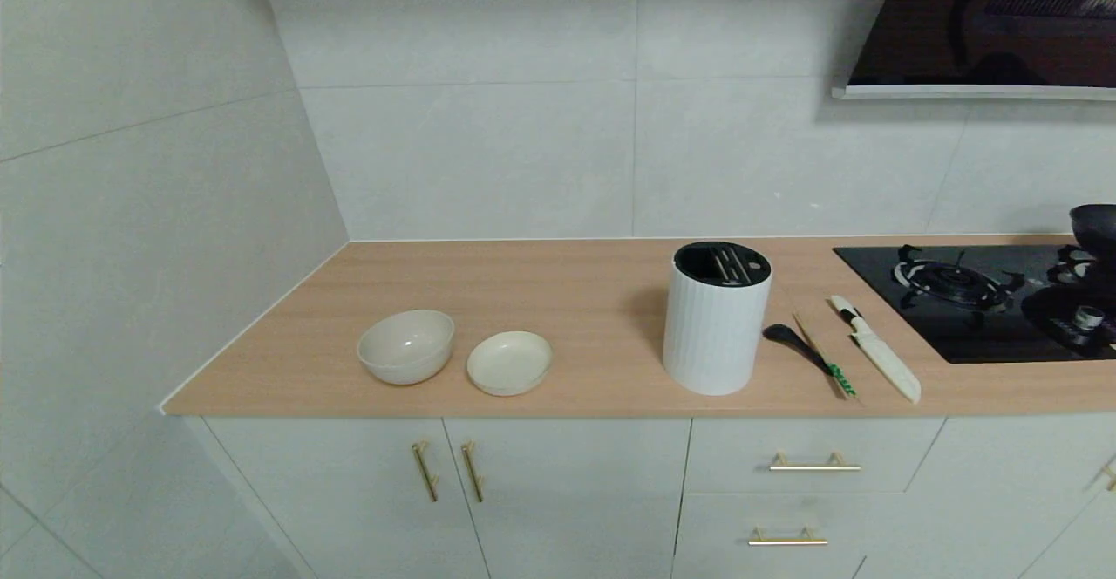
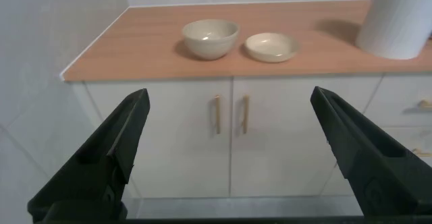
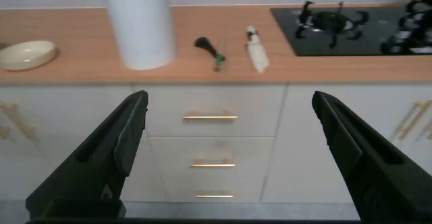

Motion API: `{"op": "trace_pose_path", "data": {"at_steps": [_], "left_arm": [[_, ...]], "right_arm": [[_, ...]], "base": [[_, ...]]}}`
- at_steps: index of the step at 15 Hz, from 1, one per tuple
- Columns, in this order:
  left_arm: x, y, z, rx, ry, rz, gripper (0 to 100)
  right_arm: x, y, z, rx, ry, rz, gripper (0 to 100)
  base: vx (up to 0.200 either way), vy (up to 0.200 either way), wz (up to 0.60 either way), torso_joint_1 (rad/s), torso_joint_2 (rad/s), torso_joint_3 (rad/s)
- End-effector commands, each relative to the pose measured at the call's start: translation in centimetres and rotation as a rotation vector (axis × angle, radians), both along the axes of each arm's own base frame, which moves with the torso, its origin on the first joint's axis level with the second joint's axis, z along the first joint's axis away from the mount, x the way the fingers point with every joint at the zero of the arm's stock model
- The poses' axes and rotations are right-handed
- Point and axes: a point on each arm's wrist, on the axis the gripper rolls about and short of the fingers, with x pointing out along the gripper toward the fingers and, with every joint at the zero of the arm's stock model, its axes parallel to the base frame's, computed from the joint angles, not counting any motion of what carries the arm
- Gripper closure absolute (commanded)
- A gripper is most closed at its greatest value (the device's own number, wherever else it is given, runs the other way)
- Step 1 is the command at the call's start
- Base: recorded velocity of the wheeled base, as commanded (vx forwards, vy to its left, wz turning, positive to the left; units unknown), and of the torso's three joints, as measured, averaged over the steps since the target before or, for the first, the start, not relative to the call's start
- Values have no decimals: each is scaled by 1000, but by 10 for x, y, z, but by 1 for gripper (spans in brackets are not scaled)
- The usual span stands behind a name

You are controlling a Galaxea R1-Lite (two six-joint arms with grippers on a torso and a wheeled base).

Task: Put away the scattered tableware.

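Observation:
On the wooden counter (image 1: 540,287) a cream bowl (image 1: 406,346) stands beside a shallow cream dish (image 1: 510,362). A white ribbed utensil holder (image 1: 717,317) with a black slotted top stands right of them. Next to it lie a black spoon (image 1: 795,341), chopsticks (image 1: 826,357) with a green band, and a white-handled knife (image 1: 876,350). My left gripper (image 2: 229,150) is open, held low in front of the cabinet doors, facing the bowl (image 2: 210,38) and dish (image 2: 271,46). My right gripper (image 3: 229,150) is open in front of the drawers, facing the holder (image 3: 138,23), spoon (image 3: 208,47) and knife (image 3: 256,50).
A black gas hob (image 1: 976,296) fills the counter's right end, with a dark pot (image 1: 1095,228) on it and a range hood (image 1: 985,25) above. Tiled walls close the back and left. Cabinet doors (image 1: 449,473) and drawers (image 1: 815,466) with brass handles sit below.

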Motion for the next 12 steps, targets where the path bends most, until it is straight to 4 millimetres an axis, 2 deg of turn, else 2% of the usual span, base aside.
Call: {"op": "trace_pose_path", "data": {"at_steps": [1,12], "left_arm": [[0,0,0,0,2,0,0],[0,0,0,0,2,0,0]], "right_arm": [[0,0,0,0,2,0,0],[0,0,0,-2,2,0,0]], "base": [[0,200,0,12,2,2],[0,200,0,1,1,2]]}}
